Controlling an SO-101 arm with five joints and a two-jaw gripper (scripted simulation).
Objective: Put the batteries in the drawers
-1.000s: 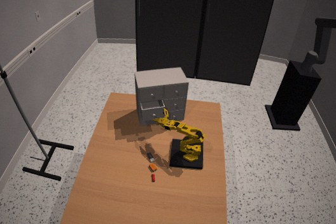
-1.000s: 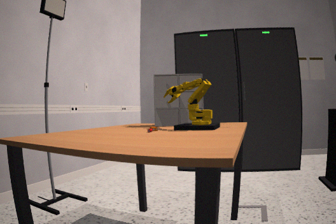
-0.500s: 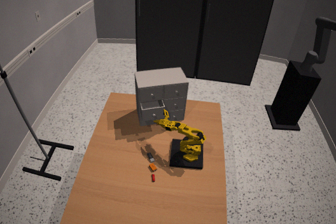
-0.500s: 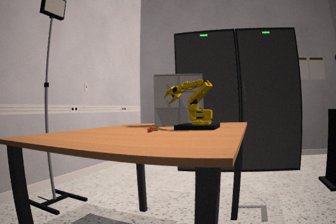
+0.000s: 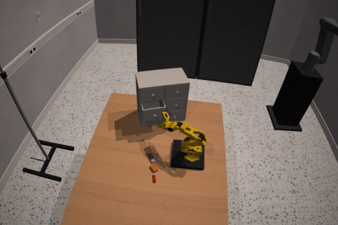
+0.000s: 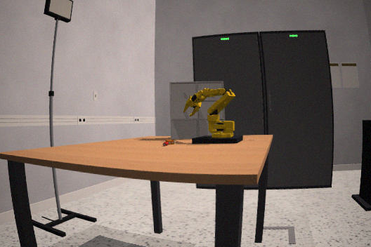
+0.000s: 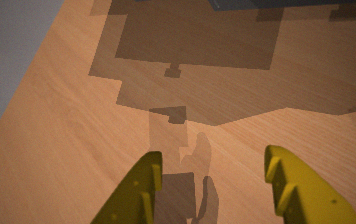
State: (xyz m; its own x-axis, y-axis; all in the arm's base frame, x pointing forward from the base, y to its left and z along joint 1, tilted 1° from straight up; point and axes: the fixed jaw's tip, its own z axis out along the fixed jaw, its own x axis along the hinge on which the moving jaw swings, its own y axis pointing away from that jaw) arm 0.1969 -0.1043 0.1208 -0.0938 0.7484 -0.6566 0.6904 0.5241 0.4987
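The grey chest (image 5: 162, 84) (image 6: 179, 96) stands at the table's far end. Its middle-row left drawer (image 5: 153, 105) is pulled out a little; the other drawers look shut. My gripper (image 5: 164, 116) (image 6: 191, 109) (image 7: 212, 161) hangs in the air just in front of the chest, about level with that drawer, and points down at the bare table top. Its fingers stand apart with nothing between them. A dark block with a pale end, the nine-volt battery (image 5: 151, 156), lies on the table left of the arm's base. A small orange thing (image 5: 153, 167) and a small red thing (image 5: 154, 178) lie just in front of it. I cannot tell which is the AA battery.
The arm's black base plate (image 5: 187, 161) (image 6: 217, 139) sits right of the small things. The small things show as one red-orange spot (image 6: 168, 142) in the exterior view. A lamp stand (image 5: 43, 160) stands on the floor to the left, and tall dark cabinets (image 5: 207, 38) stand behind the table.
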